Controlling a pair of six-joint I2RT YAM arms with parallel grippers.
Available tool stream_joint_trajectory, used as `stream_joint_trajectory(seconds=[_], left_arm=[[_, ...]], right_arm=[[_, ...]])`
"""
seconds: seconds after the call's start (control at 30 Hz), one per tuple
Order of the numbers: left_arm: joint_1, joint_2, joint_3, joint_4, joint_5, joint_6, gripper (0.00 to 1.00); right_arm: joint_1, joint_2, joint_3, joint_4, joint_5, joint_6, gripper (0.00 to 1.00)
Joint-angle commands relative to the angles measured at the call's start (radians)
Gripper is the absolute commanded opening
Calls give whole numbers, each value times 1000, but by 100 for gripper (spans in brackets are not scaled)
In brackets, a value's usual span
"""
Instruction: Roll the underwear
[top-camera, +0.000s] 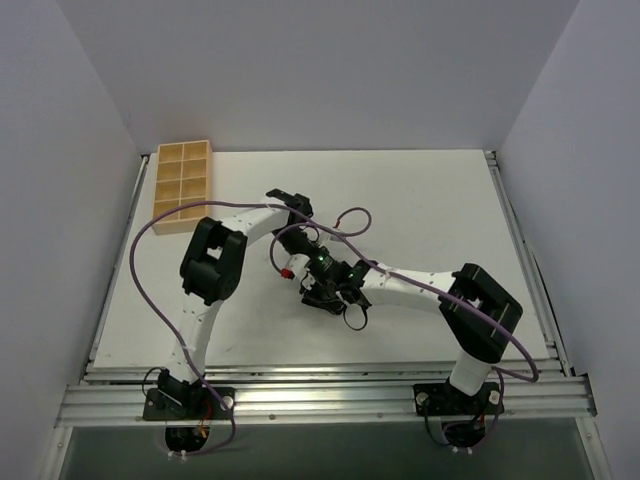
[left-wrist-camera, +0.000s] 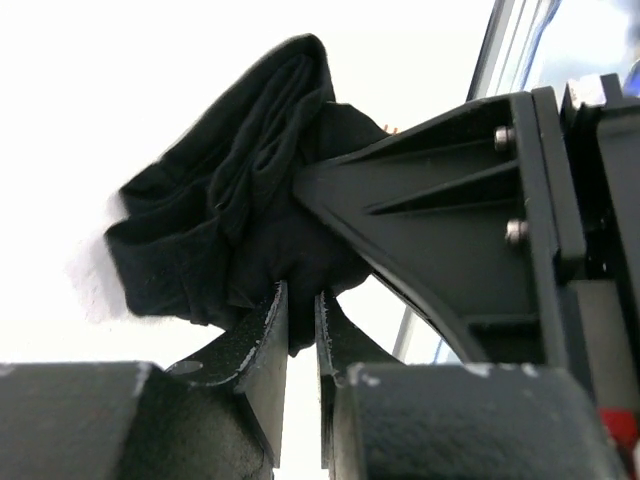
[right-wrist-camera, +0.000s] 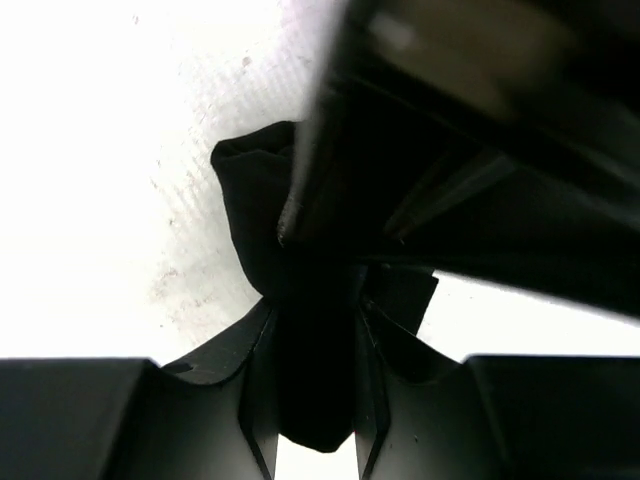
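Mid-roll, I judge: left tool (left-wrist-camera: 301, 298) is opening and right tool (right-wrist-camera: 315, 325) clenches the bundled underwear (left-wrist-camera: 220, 220) near the middle of the surface (top-camera: 430, 200); next, tighten the roll.

No readable text, label, brand, number or sign on anything in any view.

Both arms meet over the middle of the tabletop (top-camera: 450, 200), where the left gripper (left-wrist-camera: 300, 295) and right gripper (right-wrist-camera: 315, 305) crowd the underwear (left-wrist-camera: 230, 200) from opposite sides. A wooden tray (top-camera: 182, 186) blocks the far left corner. The far right corner lies open.
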Motion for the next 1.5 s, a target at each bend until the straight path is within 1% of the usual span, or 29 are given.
stream_joint_trajectory(seconds=[0.0, 0.07, 0.1, 0.2, 0.37, 0.47, 0.5, 0.53, 0.57, 0.63, 0.7, 0.77, 0.8, 0.87, 0.9, 0.93, 1.0, 1.03, 1.1, 1.17, 1.2, 1.23, 1.27, 1.3, 1.37, 1.47], left_arm=[[52, -52, -55, 199, 58, -130, 22], [75, -88, -106, 256, 64, -183, 24], [101, -101, -122, 316, 64, -238, 25], [152, -139, -173, 384, 82, -305, 28], [193, -206, -233, 456, 66, -362, 31], [219, -240, -262, 520, 107, -408, 32], [224, -246, -279, 548, 116, -430, 34], [228, -257, -285, 556, 124, -436, 42], [235, -260, -290, 560, 139, -436, 46], [239, -271, -290, 544, 142, -425, 46], [244, -280, -290, 542, 84, -448, 46], [250, -308, -305, 568, 56, -479, 45], [255, -325, -319, 626, 17, -531, 44], [258, -393, -368, 693, -28, -577, 44], [258, -421, -388, 773, -74, -642, 44], [259, -481, -408, 808, -162, -660, 44], [259, -533, -432, 852, -256, -691, 44], [258, -576, -432, 855, -354, -700, 44], [261, -616, -423, 872, -419, -703, 44], [262, -682, -437, 905, -454, -691, 47], [261, -706, -493, 989, -492, -713, 48], [264, -754, -526, 1031, -531, -747, 47], [271, -772, -550, 1074, -546, -770, 34], [274, -785, -581, 1079, -536, -784, 34], [278, -803, -606, 1086, -447, -771, 34], [258, -797, -661, 1060, -332, -822, 16]], right_arm=[[-59, 18, 17, 71, -38, 104, 11], [-88, 21, 15, 80, -93, 141, 8], [-97, 27, 12, 98, -105, 173, 5], [-129, 50, -4, 131, -148, 225, 0], [-171, 38, -76, 240, -219, 336, 0], [-180, 50, -98, 290, -240, 375, 0], [-183, 58, -109, 298, -253, 385, 0], [-186, 61, -113, 318, -259, 391, 0], [-189, 64, -118, 329, -266, 408, 0], [-202, 70, -129, 356, -292, 428, 0], [-215, 78, -136, 376, -303, 457, 0], [-228, 81, -162, 428, -331, 480, 0], [-232, 87, -173, 445, -342, 507, 0], [-249, 96, -205, 511, -378, 544, 0], [-252, 107, -216, 533, -392, 579, 0], [-254, 112, -225, 581, -401, 596, 0], [-255, 119, -250, 628, -420, 629, 0], [-258, 122, -258, 658, -421, 647, 0], [-261, 139, -271, 704, -437, 662, 0], [-264, 150, -282, 726, -452, 684, 0], [-266, 161, -291, 737, -454, 690, 0], [-264, 167, -300, 770, -458, 698, 0], [-264, 171, -308, 789, -461, 716, 0], [-264, 181, -328, 830, -473, 728, 0], [-264, 187, -340, 861, -477, 756, 0], [-267, 202, -345, 890, -490, 774, 2]])
